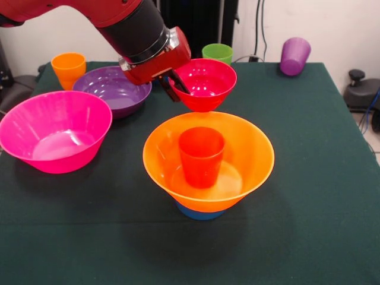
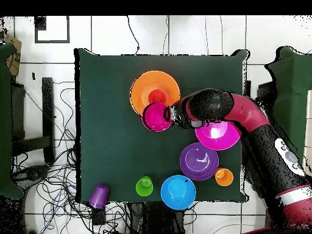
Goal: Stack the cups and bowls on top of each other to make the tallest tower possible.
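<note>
1. Pink came first at the left of the front view, where we found the large pink bowl (image 1: 54, 138) standing upright on the green table (image 1: 320, 178).
2. Behind it we saw the yellow-orange cup (image 1: 69, 68) upright, with the medium purple bowl (image 1: 113, 89) just beside it.
3. At the middle we saw the tower (image 1: 208, 163): the large orange bowl (image 1: 249, 157) sat on the small light-blue bowl (image 1: 200, 212), and the red-orange cup (image 1: 202, 155) stood upright inside.
4. Just behind and above the tower's rim, we saw the gripper (image 1: 178, 88) clamped on the rim of the small red bowl (image 1: 205, 83), held clear of the table.
5. Farther right we noted the green cup (image 1: 217, 52) upright at the far edge.
6. Rightmost, the purple cup (image 1: 295, 56) lay tipped near the far corner.
7. Overhead alone showed us the medium blue bowl (image 2: 178, 192), between the green cup and the purple bowl.
</note>
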Controlling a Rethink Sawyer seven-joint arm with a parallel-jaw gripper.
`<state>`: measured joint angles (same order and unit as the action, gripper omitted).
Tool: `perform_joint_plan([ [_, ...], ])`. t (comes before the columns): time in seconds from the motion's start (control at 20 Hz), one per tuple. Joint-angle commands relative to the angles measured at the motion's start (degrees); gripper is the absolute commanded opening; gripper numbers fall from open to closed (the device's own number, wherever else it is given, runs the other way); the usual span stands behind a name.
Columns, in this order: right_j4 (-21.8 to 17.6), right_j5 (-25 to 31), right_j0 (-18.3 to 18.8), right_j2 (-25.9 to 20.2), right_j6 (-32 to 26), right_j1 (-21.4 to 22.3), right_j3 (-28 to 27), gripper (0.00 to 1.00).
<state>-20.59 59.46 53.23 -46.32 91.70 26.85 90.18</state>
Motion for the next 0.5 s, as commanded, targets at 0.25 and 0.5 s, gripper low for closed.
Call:
perform_joint_plan([
  [0.25, -1.2, 0.1, -1.6, 1.1, -6.4, -3.2, -2.4, 0.0],
  [0.5, -1.1, 2.9, -3.8, 1.8, -6.5, -4.4, -7.2, 0.0],
])
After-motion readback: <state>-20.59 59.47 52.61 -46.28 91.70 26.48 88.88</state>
